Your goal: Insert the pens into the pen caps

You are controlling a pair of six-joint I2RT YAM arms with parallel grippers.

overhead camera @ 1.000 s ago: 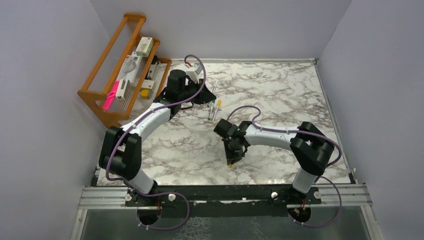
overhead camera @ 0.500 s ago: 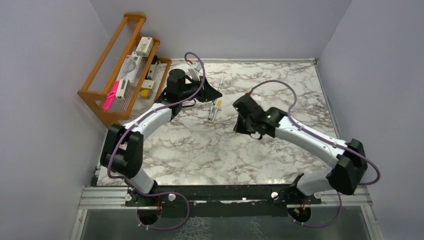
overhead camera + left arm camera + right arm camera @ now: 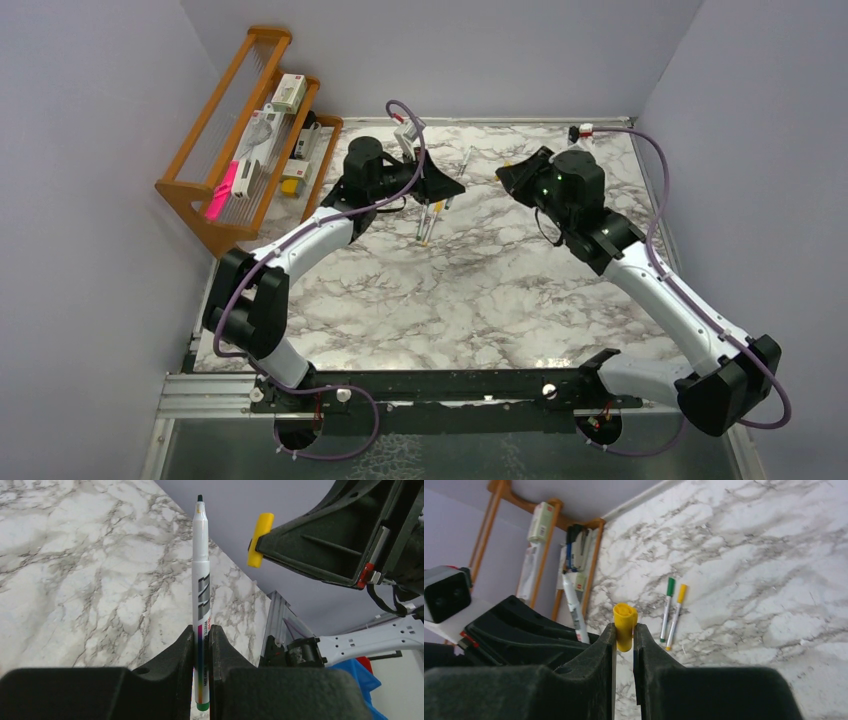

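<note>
Above table [image 3: 400,300] | left claw [image 3: 201,632] clamps pen [image 3: 201,575], print illegible | right claw [image 3: 624,630] clamps yellow cap [image 3: 625,614]

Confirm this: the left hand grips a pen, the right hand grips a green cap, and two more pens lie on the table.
One error: the cap in the right hand is yellow, not green; the right wrist view shows it. The left hand grips a pen, and two more pens lie on the table.
</note>
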